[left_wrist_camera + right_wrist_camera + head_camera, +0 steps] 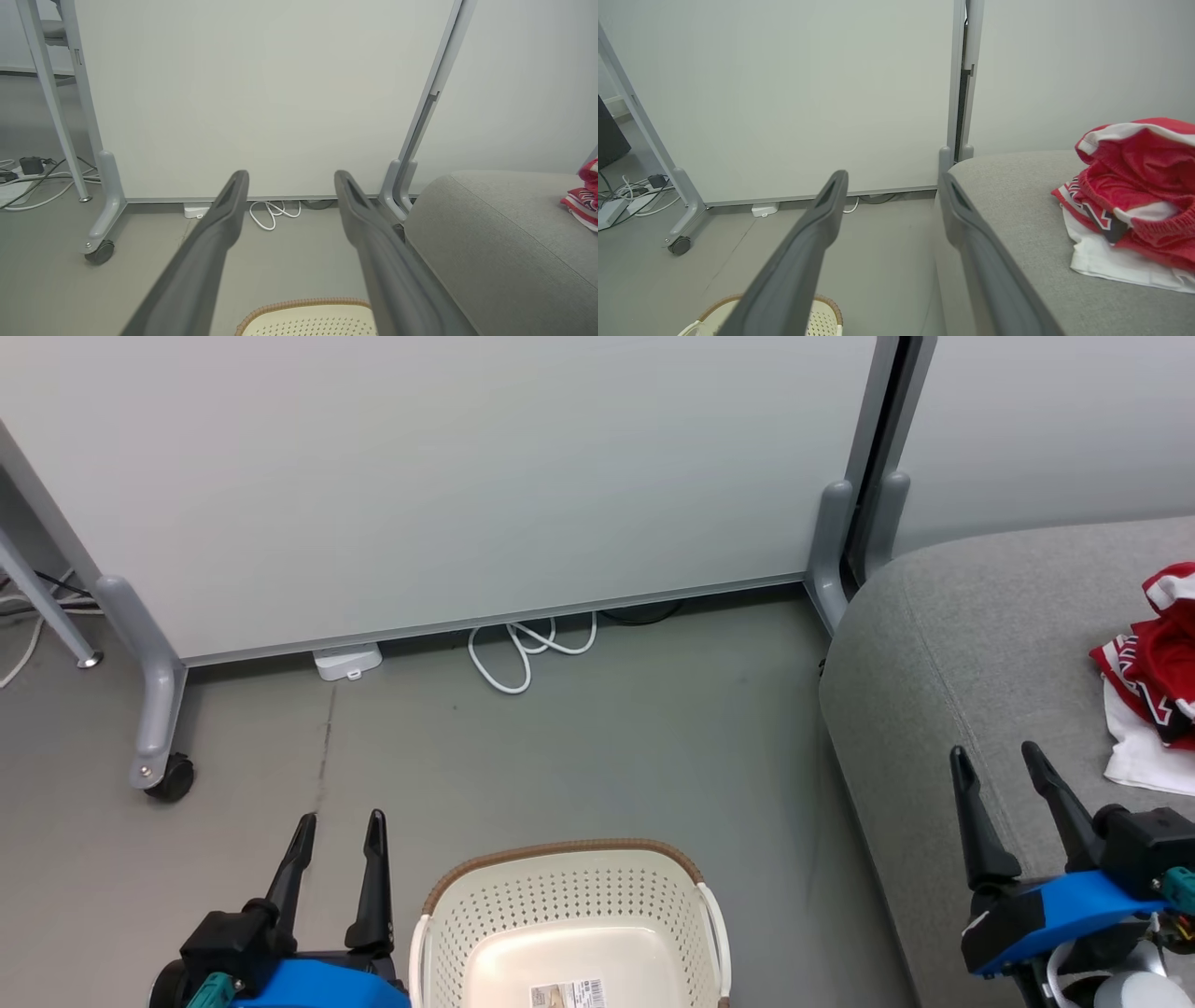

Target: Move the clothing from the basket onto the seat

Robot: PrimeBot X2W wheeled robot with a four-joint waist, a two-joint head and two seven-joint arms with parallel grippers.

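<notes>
The red and white clothing lies in a crumpled heap on the grey seat at the right; the same clothing rests on the seat in the right wrist view. The cream basket with a brown rim stands on the floor at bottom centre, and nothing but a label shows inside it. My left gripper is open beside the basket's left side, holding nothing. My right gripper is open above the seat's front left part, left of the clothing, holding nothing.
A pale partition panel on wheeled grey feet stands behind the floor area. White cable loops and a small white box lie at its base. More cables lie at the far left.
</notes>
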